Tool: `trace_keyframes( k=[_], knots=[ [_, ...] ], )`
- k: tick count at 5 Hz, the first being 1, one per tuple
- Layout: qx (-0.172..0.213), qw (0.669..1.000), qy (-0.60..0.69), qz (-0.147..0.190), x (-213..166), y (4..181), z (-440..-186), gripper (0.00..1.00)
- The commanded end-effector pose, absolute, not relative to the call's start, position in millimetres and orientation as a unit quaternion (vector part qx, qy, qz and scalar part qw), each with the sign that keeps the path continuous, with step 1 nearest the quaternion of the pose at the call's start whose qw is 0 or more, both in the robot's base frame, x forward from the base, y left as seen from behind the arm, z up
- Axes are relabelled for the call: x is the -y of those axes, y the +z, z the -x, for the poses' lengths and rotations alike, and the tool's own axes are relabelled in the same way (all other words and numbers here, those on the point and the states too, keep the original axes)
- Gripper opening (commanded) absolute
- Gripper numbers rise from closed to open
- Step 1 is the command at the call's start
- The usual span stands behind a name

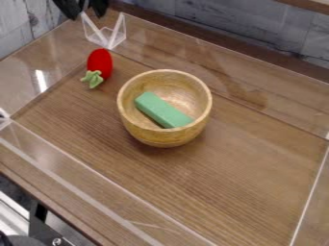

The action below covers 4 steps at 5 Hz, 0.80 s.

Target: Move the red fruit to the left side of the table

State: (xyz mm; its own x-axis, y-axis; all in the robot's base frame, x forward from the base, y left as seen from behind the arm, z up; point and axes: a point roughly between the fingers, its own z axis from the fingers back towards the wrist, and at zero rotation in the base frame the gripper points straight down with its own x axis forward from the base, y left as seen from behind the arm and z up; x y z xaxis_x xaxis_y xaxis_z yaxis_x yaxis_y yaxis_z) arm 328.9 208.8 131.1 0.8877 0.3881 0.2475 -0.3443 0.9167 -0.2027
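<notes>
Camera view, red fruit [99, 63] near clear left wall [29, 94]

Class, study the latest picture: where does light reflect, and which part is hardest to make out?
Camera view: soft glare on the tabletop near the upper left; the dark gripper, cut off by the top edge, shows little detail.

Dark clutter, perhaps cables [38, 231], fills the lower-left corner.

Matte red fruit [100, 61], green leafy stem toward the camera, on the brown wood-grain table [213, 183]
</notes>
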Motion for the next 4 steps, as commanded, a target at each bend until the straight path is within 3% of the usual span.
trace_keyframes(
  k=[1, 4],
  knots=[
    [0.186, 0.966, 0.169, 0.051, -213.9, 169.4, -325.7, 1.0],
    [0.174, 0.973, 0.141, 0.057, -203.2, 165.7, -314.2, 1.0]
  ],
)
